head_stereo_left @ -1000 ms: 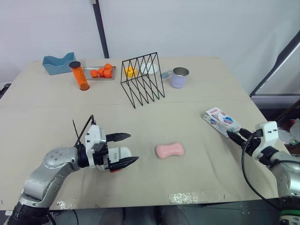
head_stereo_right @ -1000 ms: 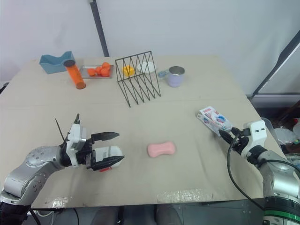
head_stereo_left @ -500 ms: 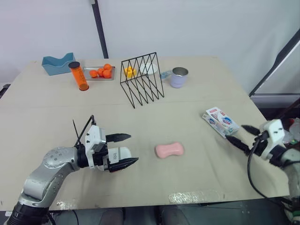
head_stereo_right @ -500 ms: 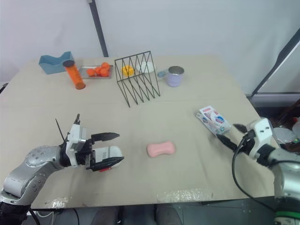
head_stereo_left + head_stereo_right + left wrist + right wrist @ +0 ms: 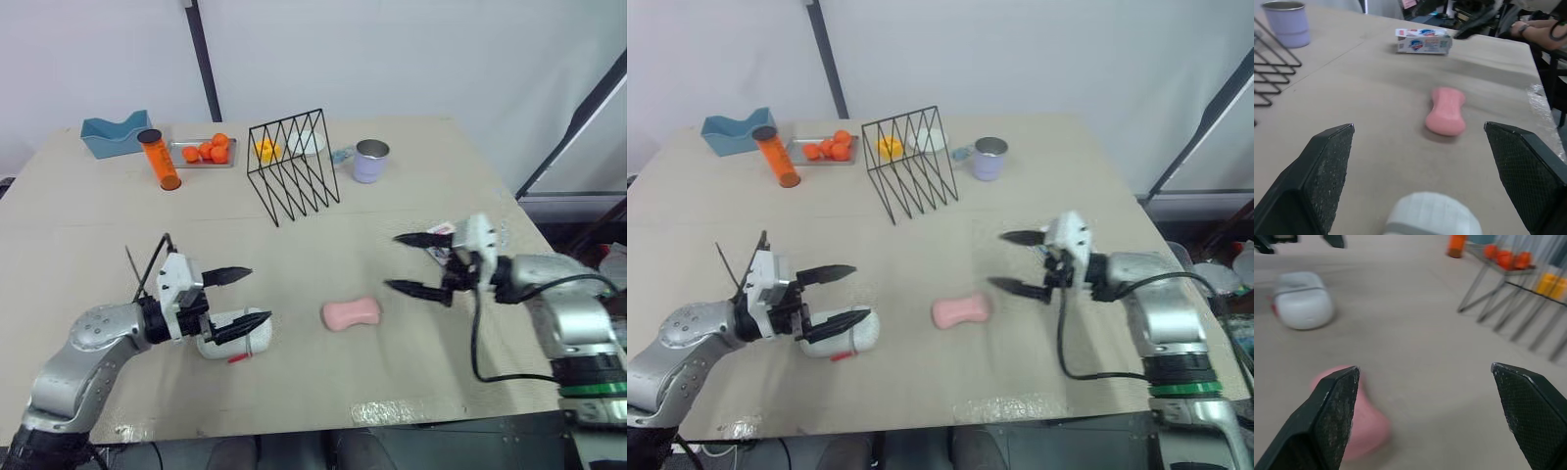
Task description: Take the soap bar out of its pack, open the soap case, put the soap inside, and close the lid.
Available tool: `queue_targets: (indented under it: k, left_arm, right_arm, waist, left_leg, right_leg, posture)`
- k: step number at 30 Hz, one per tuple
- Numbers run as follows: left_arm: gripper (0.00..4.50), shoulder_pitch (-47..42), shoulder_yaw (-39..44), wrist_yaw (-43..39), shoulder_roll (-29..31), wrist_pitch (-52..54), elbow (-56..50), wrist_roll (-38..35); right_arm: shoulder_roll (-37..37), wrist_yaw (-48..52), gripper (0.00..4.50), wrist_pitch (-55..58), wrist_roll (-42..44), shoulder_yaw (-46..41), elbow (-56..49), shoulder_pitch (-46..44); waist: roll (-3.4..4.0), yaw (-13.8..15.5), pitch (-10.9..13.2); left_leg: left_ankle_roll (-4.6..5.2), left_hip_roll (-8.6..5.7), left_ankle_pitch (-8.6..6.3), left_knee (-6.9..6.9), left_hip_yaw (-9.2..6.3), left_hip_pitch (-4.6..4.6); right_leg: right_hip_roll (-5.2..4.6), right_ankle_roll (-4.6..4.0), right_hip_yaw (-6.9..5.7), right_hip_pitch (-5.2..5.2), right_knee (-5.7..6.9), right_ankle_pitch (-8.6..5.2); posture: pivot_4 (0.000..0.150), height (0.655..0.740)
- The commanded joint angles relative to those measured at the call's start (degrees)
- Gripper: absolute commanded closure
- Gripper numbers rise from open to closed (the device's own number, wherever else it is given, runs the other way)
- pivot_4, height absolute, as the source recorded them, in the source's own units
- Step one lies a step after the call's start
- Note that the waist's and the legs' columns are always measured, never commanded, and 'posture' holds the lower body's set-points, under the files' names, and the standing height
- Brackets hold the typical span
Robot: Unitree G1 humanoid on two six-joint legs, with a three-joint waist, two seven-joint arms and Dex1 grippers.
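The pink soap bar [image 5: 352, 313] lies bare on the tan table [image 5: 411, 186], near the front edge and about midway across, out of its pack. The soap pack [image 5: 1424, 40], white with blue and red print, lies flat on the right side of the table, to the right of the bar and a little farther back; in the head views the right gripper [image 5: 391, 261] stands partly in front of it. That gripper points left with its 2 black fingers spread wide and nothing between them, the nearer fingertip close to the right end of the bar; whether they touch cannot be told. The white soap case [image 5: 233, 335] sits left of the bar, well apart from it, lid down, with a small red part at its near edge. The left gripper [image 5: 260, 293] is at the case, its 2 fingers also wide apart and holding nothing, the nearer one reaching over the case's top. Along the far side stand a blue holder [image 5: 118, 132], an orange tube [image 5: 159, 159], a metal tray [image 5: 208, 152] of small oranges, a black wire rack [image 5: 292, 164] and a lilac mug [image 5: 371, 161].
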Motion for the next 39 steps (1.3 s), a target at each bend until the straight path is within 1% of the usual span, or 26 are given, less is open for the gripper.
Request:
queue_targets:
  k: [1,4,7,13,15,22,26,39]
  left_arm:
    - [0.00,2.19,5.32,-2.24,3.81,0.53,-2.60,-2.33]
    - [0.00,2.84,8.33,-6.64,8.28,-0.41,0.53,-2.00]
    - [0.00,1.95,9.39,-10.88,12.13,-0.96,4.49,-1.36]
    - [0.00,1.80,7.61,-20.50,18.51,-4.55,10.58,2.24]
    - [0.00,1.61,6.82,-22.43,19.58,-5.95,11.86,3.56]
    - [0.00,0.14,3.23,-25.60,19.74,-9.77,14.79,7.64]
    - [0.00,-0.30,1.11,-25.86,18.82,-11.96,15.37,9.94]
    - [0.00,-1.90,-3.64,-21.25,12.76,-20.88,20.13,16.72]
  right_arm:
    - [1.03,3.60,0.06,1.08,1.13,3.22,-3.31,-2.26]
    - [2.14,5.76,0.06,1.69,1.25,5.67,-3.90,-2.98]
    - [3.21,6.87,0.06,1.11,0.59,7.15,-3.63,-3.47]
    - [5.03,6.62,0.06,0.36,-0.57,8.66,-3.51,-3.56]
    - [5.44,6.28,0.06,-0.01,-1.12,9.05,-3.73,-3.37]
    - [6.54,4.32,0.06,0.17,-1.81,9.32,-4.56,-3.47]
    - [6.23,4.16,0.06,-0.54,-2.36,9.52,-4.78,-3.22]
    - [4.84,3.50,0.06,-1.03,-2.73,8.90,-6.06,-1.15]
  waist:
    - [-0.01,0.01,0.01]
    - [-0.04,0.07,0.03]
    - [-0.06,0.08,0.03]
    - [-0.10,0.04,0.06]
    - [-0.10,0.04,0.06]
    - [-0.12,0.05,0.07]
    - [-0.13,0.06,0.08]
    - [-0.18,0.07,0.10]
  left_leg:
    - [0.00,0.00,0.00,0.00,-0.01,0.00]
    - [-0.01,0.00,0.01,0.00,-0.03,0.00]
    - [-0.02,0.00,0.01,0.00,-0.03,0.00]
    - [-0.12,0.05,-0.06,-0.04,0.01,-0.01]
    - [-0.15,0.06,-0.08,-0.04,0.03,-0.01]
    - [-0.15,0.10,-0.08,-0.03,0.08,-0.02]
    - [-0.16,0.13,-0.09,-0.04,0.10,-0.02]
    - [-0.15,0.14,-0.09,-0.02,0.11,-0.03]
  right_leg:
    - [0.00,-0.01,-0.01,-0.01,0.00,0.00]
    - [0.00,-0.02,-0.04,-0.01,0.00,0.00]
    - [0.00,0.00,-0.07,0.00,0.00,-0.02]
    - [0.03,-0.05,-0.05,-0.08,0.00,-0.03]
    - [0.03,-0.07,-0.05,-0.10,0.00,-0.04]
    - [0.06,-0.07,-0.01,-0.11,0.00,-0.05]
    - [0.08,-0.08,0.00,-0.14,0.00,-0.04]
    - [0.09,-0.09,0.01,-0.14,0.01,-0.04]
  posture:
    - [0.150,0.7400]
    - [0.150,0.7400]
    - [0.150,0.7400]
    - [0.150,0.7400]
    - [0.150,0.7400]
    - [0.150,0.7400]
    - [0.150,0.7400]
    - [0.150,0.7400]
